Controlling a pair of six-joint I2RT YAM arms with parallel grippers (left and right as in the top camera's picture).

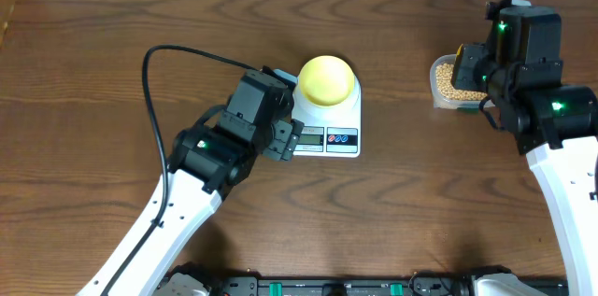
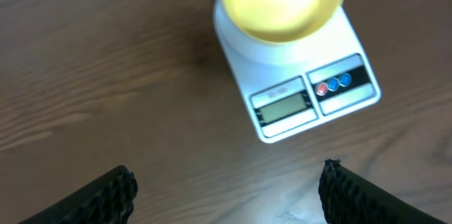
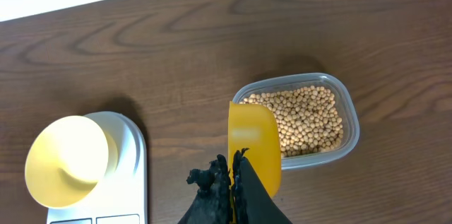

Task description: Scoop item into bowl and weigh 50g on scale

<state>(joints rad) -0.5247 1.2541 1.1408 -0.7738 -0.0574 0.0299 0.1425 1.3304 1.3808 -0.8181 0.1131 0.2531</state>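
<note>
Overhead straight down, wrist views nearer, all sharing scale and bowl

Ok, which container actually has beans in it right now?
Only the clear plastic tub, by the yellow scoop in the right gripper; the pale yellow bowl on the scale is empty.

A pale yellow bowl sits upright and empty on the far end of the flat white scale, mid-table. Small tan beans lie heaped in a clear tub, well off to the right.

The bowl sits on the scale, a tub of beans well to its right
</note>
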